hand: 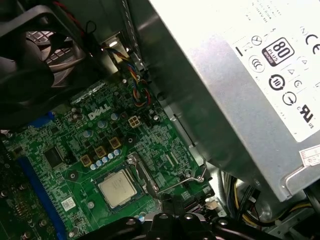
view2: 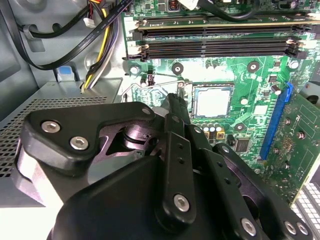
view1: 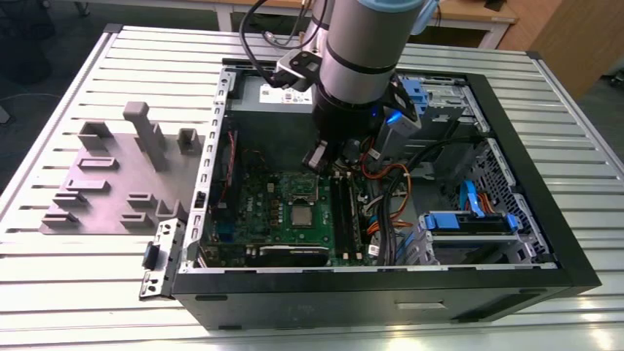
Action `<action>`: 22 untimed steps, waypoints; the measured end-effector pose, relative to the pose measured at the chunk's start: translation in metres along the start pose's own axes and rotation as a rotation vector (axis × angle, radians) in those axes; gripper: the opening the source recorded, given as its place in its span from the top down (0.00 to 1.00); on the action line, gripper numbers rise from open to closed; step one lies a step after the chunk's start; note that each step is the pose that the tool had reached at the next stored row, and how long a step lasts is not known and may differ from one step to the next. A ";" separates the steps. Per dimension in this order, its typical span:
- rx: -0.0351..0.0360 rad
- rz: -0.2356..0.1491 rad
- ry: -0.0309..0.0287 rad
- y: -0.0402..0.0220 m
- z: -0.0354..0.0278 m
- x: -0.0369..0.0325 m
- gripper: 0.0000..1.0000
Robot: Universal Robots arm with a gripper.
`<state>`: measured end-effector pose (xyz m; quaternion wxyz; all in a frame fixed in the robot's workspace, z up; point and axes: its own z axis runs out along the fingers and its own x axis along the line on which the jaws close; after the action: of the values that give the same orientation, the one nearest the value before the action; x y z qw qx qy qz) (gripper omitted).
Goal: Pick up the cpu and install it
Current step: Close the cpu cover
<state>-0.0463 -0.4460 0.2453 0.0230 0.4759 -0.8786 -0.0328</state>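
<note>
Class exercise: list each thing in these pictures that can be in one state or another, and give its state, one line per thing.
cpu: lying flat in the motherboard socket, metal top up.
socket lever: raised off the board, not latched.
computer case: on its side, side panel off, interior exposed.
memory slots: a module in one, the others empty.
gripper: above the board beside the socket, holding nothing visible.

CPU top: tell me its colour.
Silvery-grey, with a pale rim; the cpu shows best in the first wrist view.

Claw (view2: 176,107) fingertips hidden behind own linkage; power supply (hand: 240,80) cut by frame edge.
</note>
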 end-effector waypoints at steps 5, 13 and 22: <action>0.0000 0.000 -0.0001 -0.0009 0.0000 0.0014 0.89; 0.0000 0.000 0.0000 -0.0019 -0.0001 0.0029 0.89; 0.0000 0.000 0.0000 -0.0035 -0.0002 0.0054 0.89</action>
<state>-0.0463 -0.4524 0.2453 0.0230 0.4759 -0.8786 -0.0328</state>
